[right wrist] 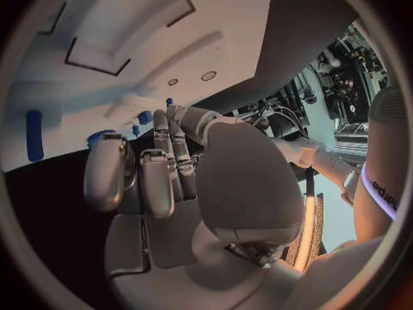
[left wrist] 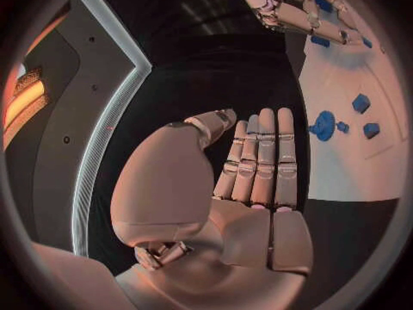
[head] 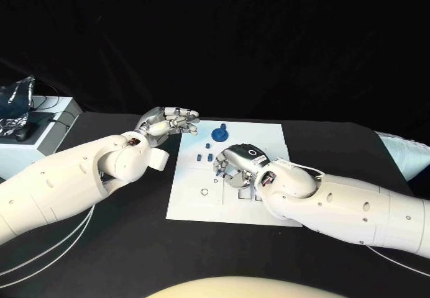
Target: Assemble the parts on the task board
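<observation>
I see a matt white board [head: 235, 205] that looks like smooth plastic, on a table [head: 134, 248] covered in dull black cloth. The blue parts [head: 220, 132] look like matt plastic. My arms [head: 54, 180] are glossy white shell; both hands [head: 170, 121] have a brushed silver, metallic sheen.

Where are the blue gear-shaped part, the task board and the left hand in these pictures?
blue gear-shaped part [head: 220, 132], head view, on its round top.
task board [head: 202, 208], head view, on a bare near area.
left hand [head: 170, 121], head view, on the knuckles.
</observation>
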`<state>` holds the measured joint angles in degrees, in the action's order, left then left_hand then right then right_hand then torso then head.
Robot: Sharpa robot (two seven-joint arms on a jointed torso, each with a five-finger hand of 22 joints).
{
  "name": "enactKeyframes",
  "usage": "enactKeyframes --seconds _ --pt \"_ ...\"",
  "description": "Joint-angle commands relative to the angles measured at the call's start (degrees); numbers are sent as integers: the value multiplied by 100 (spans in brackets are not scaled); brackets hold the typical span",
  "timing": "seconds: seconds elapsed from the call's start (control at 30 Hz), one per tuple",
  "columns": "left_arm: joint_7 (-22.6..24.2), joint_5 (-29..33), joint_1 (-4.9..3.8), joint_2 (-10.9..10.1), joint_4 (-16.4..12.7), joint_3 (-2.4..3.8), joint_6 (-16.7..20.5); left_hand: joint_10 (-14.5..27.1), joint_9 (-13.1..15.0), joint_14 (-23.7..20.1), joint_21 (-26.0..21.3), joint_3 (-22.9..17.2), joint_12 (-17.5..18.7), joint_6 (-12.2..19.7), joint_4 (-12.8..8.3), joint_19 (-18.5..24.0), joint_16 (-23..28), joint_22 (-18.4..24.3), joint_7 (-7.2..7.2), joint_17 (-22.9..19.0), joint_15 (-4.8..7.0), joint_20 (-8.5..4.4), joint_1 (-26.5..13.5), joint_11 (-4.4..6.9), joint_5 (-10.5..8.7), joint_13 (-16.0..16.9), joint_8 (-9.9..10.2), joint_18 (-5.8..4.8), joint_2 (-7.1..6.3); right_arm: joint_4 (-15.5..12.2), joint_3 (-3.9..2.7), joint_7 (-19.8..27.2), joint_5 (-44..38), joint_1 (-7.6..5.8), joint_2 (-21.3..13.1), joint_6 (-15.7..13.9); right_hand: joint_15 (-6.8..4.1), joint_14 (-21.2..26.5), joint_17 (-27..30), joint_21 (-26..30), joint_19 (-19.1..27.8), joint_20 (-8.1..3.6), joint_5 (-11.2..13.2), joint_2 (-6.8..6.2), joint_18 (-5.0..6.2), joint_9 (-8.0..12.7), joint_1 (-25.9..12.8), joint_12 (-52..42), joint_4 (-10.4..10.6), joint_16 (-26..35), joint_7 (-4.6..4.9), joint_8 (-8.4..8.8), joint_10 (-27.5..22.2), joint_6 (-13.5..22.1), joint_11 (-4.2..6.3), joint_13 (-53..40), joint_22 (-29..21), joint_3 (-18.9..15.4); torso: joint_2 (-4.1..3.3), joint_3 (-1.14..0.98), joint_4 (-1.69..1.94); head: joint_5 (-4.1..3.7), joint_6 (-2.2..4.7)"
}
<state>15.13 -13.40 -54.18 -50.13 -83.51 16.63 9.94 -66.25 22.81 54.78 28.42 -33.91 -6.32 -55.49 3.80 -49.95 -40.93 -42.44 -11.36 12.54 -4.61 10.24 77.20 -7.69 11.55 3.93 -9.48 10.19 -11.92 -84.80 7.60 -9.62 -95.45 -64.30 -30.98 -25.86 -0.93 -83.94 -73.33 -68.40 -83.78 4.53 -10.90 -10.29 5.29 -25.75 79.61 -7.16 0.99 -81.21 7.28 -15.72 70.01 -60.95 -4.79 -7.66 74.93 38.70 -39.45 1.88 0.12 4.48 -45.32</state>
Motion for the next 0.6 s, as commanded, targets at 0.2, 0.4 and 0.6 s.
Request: enactKeyframes --seconds 0.2,0.4,0.6 --pt "18 34 -2 22 -43 5 -23 13 -9 34 -35 24 41 20 1 -25 29 9 -40 11 -23 16 52 -35 26 -3 22 6 11 27 19 -102 -389 77 94 319 -43 -254 16 12 -38 -23 -15 10 -104 -7 -56 -27 -16 0 0 -16 196 -34 150 -1 234 38 -2 -4 -1 97 -75" --pt "15 31 -2 27 -48 5 -26 14 -10 33 -37 25 42 22 2 -24 33 11 -41 12 -24 17 51 -36 26 -3 23 6 11 63 29 -143 -457 114 146 342 -43 -254 16 12 -38 -23 -15 10 -104 -7 -56 -27 -16 0 0 -16 196 -34 150 -1 234 38 -10 -13 0 158 -114" --pt "9 29 -2 30 -51 5 -36 14 -10 33 -37 25 42 22 2 -24 33 11 -41 12 -24 17 51 -36 26 -3 23 6 11 77 32 -272 -672 130 156 273 -43 -254 20 16 -37 -26 -25 11 -103 -12 -61 -13 -29 1 2 -14 204 -31 150 4 234 58 -2 -9 -4 181 -153"
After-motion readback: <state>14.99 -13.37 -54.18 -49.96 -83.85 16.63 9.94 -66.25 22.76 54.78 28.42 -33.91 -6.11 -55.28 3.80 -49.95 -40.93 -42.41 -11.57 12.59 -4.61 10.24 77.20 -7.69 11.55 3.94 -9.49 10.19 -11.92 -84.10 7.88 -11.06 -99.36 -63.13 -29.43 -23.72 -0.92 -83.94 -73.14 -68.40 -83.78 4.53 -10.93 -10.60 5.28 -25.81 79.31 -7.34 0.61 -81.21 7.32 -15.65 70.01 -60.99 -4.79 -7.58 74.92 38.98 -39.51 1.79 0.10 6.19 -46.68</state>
